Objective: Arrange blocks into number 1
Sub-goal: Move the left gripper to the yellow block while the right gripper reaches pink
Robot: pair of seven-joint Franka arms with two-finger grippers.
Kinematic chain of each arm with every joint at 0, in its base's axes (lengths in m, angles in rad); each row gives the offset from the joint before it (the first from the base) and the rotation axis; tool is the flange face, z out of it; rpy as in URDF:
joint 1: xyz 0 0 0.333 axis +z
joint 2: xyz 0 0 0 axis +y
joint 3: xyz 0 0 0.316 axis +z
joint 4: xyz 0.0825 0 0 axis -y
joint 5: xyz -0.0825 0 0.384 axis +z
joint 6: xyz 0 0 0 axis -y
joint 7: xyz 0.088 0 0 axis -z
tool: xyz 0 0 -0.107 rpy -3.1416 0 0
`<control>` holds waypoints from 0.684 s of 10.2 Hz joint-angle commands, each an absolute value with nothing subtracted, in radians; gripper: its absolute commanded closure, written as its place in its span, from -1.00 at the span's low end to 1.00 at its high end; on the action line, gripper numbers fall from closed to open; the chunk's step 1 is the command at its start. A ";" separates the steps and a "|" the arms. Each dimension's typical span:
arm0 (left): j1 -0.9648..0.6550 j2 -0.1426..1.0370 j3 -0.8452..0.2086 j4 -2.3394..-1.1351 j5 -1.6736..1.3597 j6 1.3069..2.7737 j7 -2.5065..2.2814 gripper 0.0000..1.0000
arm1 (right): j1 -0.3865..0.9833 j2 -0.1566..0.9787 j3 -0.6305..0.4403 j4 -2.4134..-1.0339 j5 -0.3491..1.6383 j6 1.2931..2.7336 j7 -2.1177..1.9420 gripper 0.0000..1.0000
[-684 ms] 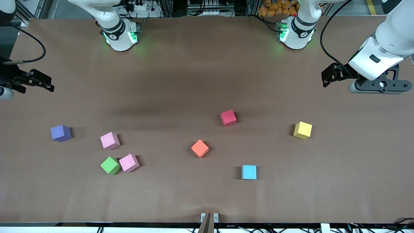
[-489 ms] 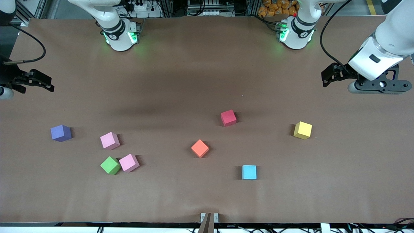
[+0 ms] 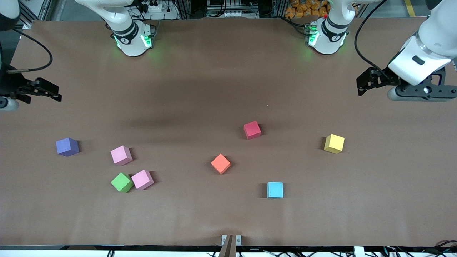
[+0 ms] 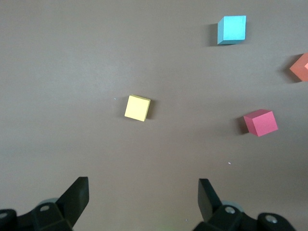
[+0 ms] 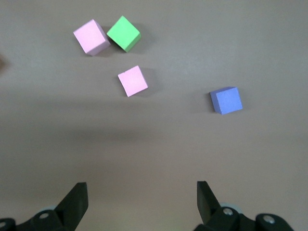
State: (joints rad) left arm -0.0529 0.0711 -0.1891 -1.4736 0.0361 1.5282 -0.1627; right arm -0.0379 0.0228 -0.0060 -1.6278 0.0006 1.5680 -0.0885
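Left end effector [image 4: 140,195] and right end effector [image 5: 140,198] both hang wide open, empty, above bare table [image 3: 200,89]. Green block [image 3: 121,182] touches one pink block [image 3: 142,179].

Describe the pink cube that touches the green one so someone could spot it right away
Look toward the right arm's end of the brown table, where three small foam cubes cluster. It is the pink foam cube pressed against the green foam cube; the other pink foam cube stands alone, farther from the camera.

left gripper [image 4: 140,197] raised, fingers apart, right gripper [image 5: 140,199] likewise
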 commanded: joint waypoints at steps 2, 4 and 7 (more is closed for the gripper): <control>-0.066 0.173 -0.196 -1.466 0.061 1.584 -0.172 -1.00 | -0.051 0.049 0.000 -1.771 0.006 1.665 -0.142 -1.00; -0.067 0.283 -0.198 -1.470 0.063 1.623 -0.166 -1.00 | -0.049 0.081 0.002 -1.851 0.005 1.796 -0.233 -1.00; -0.063 0.370 -0.196 -1.544 0.064 1.770 -0.150 -1.00 | -0.040 0.201 0.003 -1.853 0.005 1.911 -0.284 -1.00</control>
State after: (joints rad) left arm -0.0636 0.3557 -0.1932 -1.5089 0.0371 1.7104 -0.1624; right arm -0.0382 0.1551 -0.0049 -1.8580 0.0006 1.8697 -0.2543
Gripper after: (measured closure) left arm 0.000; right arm 0.000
